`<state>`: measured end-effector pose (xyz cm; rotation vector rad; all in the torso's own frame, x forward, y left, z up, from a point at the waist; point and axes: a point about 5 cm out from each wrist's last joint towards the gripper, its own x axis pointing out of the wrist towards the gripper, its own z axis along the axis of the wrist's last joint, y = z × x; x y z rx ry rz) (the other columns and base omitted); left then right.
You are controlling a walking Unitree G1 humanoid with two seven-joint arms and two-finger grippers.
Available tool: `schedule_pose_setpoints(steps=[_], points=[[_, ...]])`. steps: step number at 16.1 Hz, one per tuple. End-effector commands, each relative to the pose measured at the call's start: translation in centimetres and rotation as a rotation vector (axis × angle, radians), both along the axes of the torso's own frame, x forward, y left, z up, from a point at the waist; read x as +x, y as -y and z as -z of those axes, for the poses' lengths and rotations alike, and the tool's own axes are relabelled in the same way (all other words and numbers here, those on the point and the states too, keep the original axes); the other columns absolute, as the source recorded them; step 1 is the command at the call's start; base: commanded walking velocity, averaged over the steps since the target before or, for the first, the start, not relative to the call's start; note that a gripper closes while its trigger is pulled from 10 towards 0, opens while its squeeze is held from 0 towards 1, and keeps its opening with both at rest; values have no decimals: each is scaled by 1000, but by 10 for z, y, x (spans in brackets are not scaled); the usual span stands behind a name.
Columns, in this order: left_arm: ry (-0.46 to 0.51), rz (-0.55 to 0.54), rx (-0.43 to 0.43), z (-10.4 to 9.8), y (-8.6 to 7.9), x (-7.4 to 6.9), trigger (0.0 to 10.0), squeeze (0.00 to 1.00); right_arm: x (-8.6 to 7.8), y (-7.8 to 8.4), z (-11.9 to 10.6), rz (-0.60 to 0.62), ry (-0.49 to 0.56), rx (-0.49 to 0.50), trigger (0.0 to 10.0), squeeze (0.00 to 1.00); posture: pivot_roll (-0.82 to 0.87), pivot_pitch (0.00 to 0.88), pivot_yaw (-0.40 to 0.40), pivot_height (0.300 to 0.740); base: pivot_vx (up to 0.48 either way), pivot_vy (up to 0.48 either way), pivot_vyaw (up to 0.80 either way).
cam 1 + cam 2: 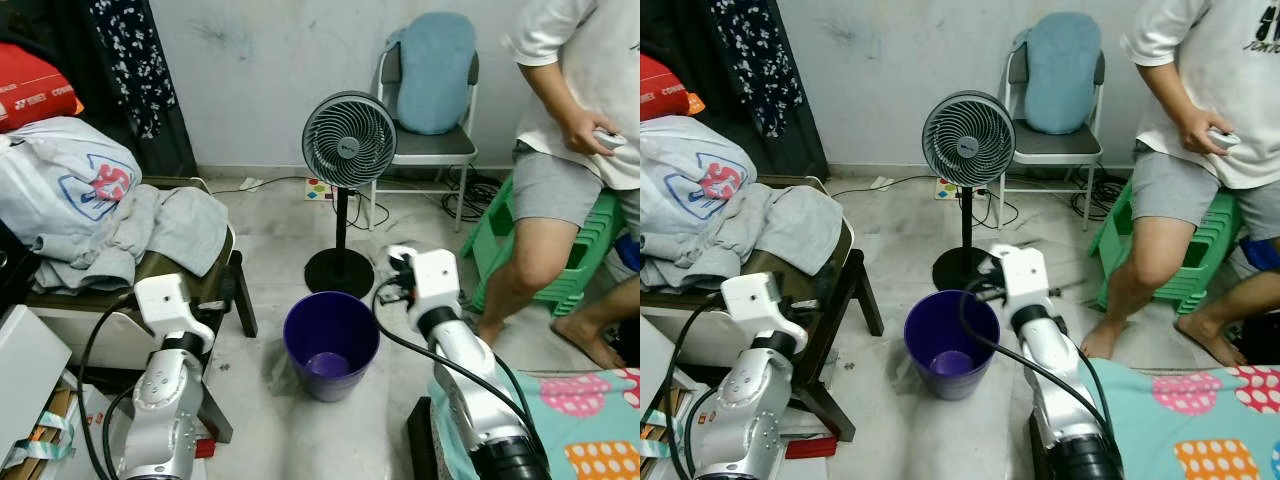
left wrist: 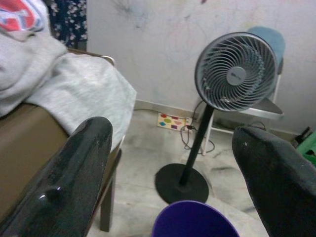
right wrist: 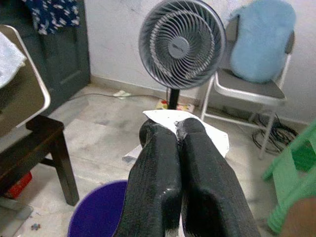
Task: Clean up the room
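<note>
your right gripper (image 3: pixel 178 129) has its two black fingers pressed tight on a white piece of paper (image 3: pixel 207 129); it looks like you are in the carry-it-to-the-bin step of tidying the room; the purple bin (image 1: pixel 331 343) sits just below and a little to the left of that gripper, near but not right under it; i think the next move is to slide the gripper over the bin's open mouth and then let the fingers go, so the paper falls inside and not on the floor.

your left gripper (image 2: pixel 173 182) is spread wide and holds nothing; the bin rim is just under it and ahead.

past the right gripper stands a grey fan (image 1: pixel 349 140), close behind the bin; its round base (image 1: pixel 339 271) almost touches the bin, so do not reach too far or you could bump the pole; behind the fan is a chair with a blue cushion (image 1: pixel 431 72); to the right of your right gripper a person (image 1: pixel 585 120) sits on green stools (image 1: pixel 588 250), their legs near your arm; to the left of your left gripper is a brown seat piled with grey clothes (image 1: pixel 150 230).
</note>
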<state>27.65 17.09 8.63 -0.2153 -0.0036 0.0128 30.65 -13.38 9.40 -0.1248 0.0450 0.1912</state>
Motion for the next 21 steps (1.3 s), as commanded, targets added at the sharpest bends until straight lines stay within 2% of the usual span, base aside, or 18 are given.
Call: schedule_pose_setpoints(steps=[1,4,8,10,11,15,21], points=[[-10,-8,-4,-1,-2,-1,10000,0,0,2,-5,21,15,22,10000,0,-110,0,18,740,0,0,0],[4,50,-30,-5,6,2,10000,0,-4,3,-4,37,6,35,10000,0,-124,0,29,740,0,0,0],[36,165,-78,-10,21,-3,10000,0,-5,8,0,51,-12,15,10000,0,-118,0,25,740,0,0,0],[15,266,-111,-7,26,-8,10000,0,-5,7,3,73,-54,63,10000,0,-114,0,22,740,0,0,0],[-5,292,-88,-4,24,-10,10000,0,-4,7,3,76,-61,71,10000,0,-114,0,22,740,0,0,0],[-35,254,-96,0,20,-9,10000,0,-3,8,3,74,-67,65,10000,0,-112,0,18,740,0,0,0],[-5,280,-85,-4,24,-10,10000,0,-2,5,2,60,-67,61,10000,0,-111,0,18,740,0,87,0]])
